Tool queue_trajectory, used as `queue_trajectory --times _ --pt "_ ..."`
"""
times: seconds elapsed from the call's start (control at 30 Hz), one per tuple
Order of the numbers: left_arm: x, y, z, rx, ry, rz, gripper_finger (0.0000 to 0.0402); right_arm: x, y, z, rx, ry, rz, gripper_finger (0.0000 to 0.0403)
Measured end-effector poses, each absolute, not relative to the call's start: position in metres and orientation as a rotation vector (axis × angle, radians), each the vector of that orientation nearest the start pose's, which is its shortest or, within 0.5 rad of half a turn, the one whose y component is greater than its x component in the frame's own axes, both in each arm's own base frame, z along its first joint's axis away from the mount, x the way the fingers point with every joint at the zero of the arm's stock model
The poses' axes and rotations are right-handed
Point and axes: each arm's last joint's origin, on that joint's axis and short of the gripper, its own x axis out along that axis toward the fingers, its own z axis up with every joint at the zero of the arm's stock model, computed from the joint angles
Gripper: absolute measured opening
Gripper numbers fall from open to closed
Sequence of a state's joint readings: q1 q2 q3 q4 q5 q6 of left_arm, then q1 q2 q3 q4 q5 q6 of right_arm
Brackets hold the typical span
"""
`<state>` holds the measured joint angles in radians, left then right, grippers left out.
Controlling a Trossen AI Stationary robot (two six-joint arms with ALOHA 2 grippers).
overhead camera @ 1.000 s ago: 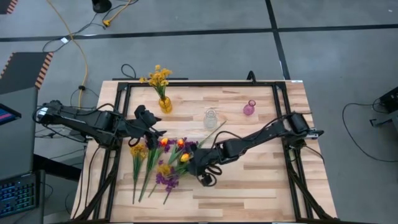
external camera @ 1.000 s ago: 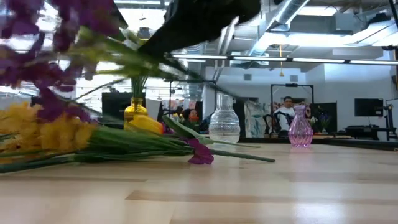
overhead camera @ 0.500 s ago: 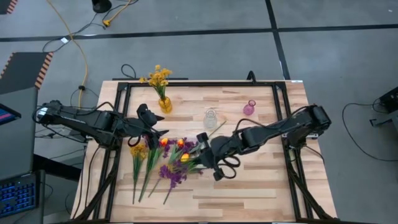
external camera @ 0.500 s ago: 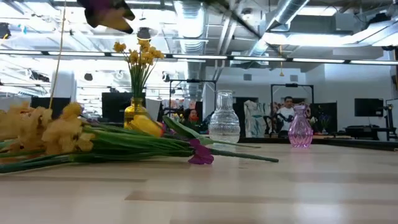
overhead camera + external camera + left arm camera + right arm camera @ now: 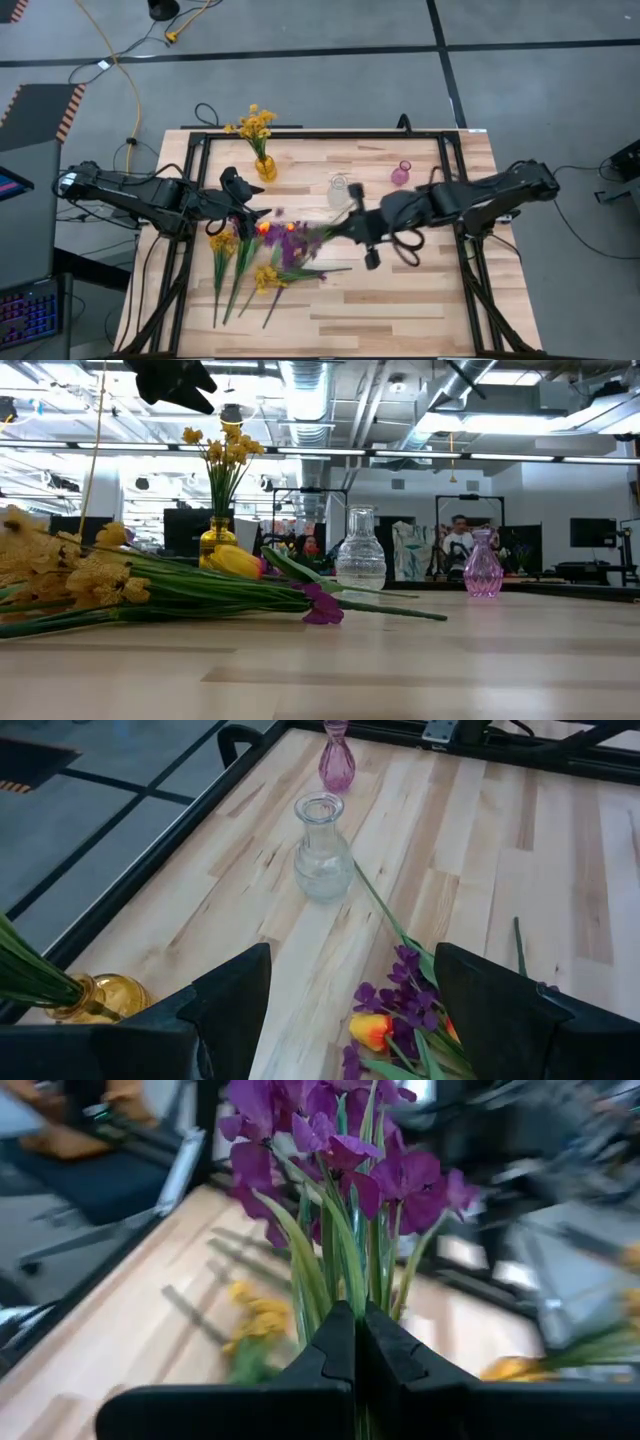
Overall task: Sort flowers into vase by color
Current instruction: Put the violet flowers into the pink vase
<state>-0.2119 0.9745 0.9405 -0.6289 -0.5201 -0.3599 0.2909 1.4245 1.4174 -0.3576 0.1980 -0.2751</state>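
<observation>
My right gripper (image 5: pixel 340 228) is raised over the table's middle and shut on a bunch of purple flowers (image 5: pixel 330 1150), whose blooms (image 5: pixel 293 245) reach past the fingertips toward the left. The other flowers (image 5: pixel 250 262), yellow clusters, orange tulip buds and purple blooms, lie in a pile on the table at front left, stems toward the near edge. My left gripper (image 5: pixel 350 1020) hangs open above the pile's far end (image 5: pixel 255 212) and touches nothing. The yellow vase (image 5: pixel 265 167) holds yellow flowers. The clear vase (image 5: pixel 340 188) and the pink vase (image 5: pixel 400 173) stand empty. My right gripper pinches the purple flowers' green stems (image 5: pixel 345 1285) between its two shut fingers, a short way below the blooms. The fingers come nearly level from the table's right and lie along the stems. The blooms stick out beyond the fingertips, lifted above the pile.
A black frame (image 5: pixel 320 134) runs round the wooden table top. Bare wood lies to the right of the pile and in front of the vases (image 5: pixel 420 290). In the low view a person (image 5: pixel 460 540) sits in the room behind the table.
My right gripper, still shut, has risen from the pile and drawn back toward the table's right and far side. The purple flowers have come up with it, clear of the pile. The rest of the pile stays on the table.
</observation>
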Motion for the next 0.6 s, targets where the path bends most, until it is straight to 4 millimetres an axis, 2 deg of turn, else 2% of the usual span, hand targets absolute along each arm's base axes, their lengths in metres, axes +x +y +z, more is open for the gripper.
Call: queue_trajectory --times 0.3,0.4,0.6 --pt "0.191 -0.026 0.316 -0.109 0.557 0.403 0.027 0.26 0.07 0.425 -0.379 0.241 -0.031 0.0028" --pt "0.191 -0.026 0.316 -0.109 0.557 0.403 0.027 0.242 0.064 0.419 -0.388 0.232 -0.035 0.0028" --pt "0.191 -0.026 0.316 -0.106 0.554 0.411 0.027 0.209 0.047 0.391 -0.368 0.136 -0.153 0.0028"
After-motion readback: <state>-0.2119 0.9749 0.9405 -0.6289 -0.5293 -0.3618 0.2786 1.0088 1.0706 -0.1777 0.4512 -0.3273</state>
